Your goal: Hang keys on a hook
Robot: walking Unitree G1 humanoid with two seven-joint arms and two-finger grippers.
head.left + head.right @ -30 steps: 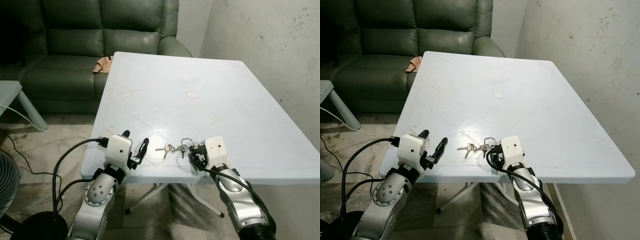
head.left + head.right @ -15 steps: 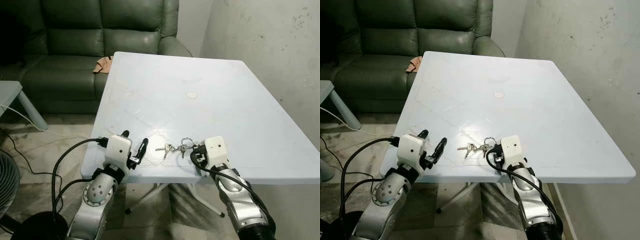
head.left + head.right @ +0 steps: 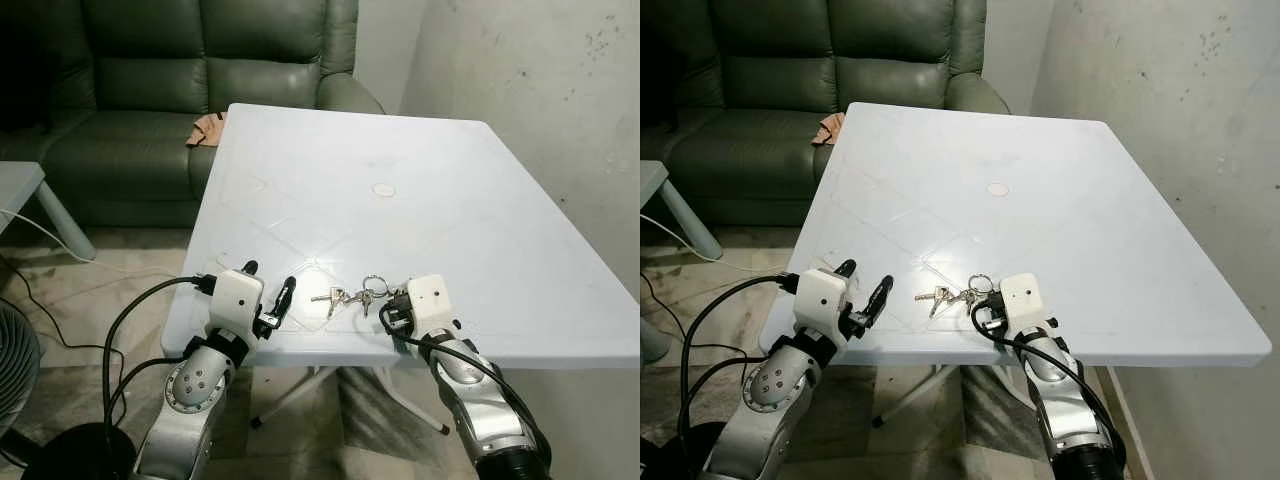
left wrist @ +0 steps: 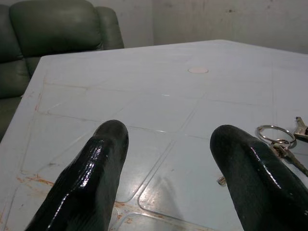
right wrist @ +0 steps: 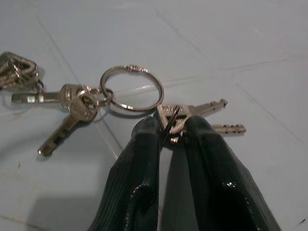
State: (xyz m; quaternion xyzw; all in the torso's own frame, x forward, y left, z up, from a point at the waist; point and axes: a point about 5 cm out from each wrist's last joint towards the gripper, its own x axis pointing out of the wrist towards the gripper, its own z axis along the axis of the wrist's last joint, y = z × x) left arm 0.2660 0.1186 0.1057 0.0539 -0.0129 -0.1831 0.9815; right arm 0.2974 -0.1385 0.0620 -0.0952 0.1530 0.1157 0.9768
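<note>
Far left, green sofa [image 3: 150, 90] with a tan cloth [image 3: 205, 128] on the seat by the table edge. Left hand [image 3: 268, 300] sat at the near left edge of the white table [image 3: 450, 190], fingers spread apart, gripping nothing. Keys [image 3: 350, 295] lay flat on the table near its front edge, between the two hands, with the big ring [image 3: 373, 284] toward the right. Right hand [image 3: 392, 314] was at the right end of the bunch, fingers pinched together on the head of one key [image 5: 172, 119].

Risks as I judged them: the pinch was on a thin key head only, right at the fingertips [image 5: 148, 126], so the key could swivel or slip out once lifted. The rest of the bunch would hang and swing from the ring, which would make threading onto a hook fiddly. I saw no hook anywhere, so the robot would likely have to walk with a loose grip.

Views: the head views showed the right hand's white housing covering the contact, so the grip was unreadable there; the right wrist view showed the pinch plainly, plus a second key [image 5: 230, 128] lying beside it. Left wrist view showed the ring [image 4: 273, 134] off to the side, well apart from the left fingers [image 4: 91, 178], and a small round mark [image 4: 198, 70] mid-table.
</note>
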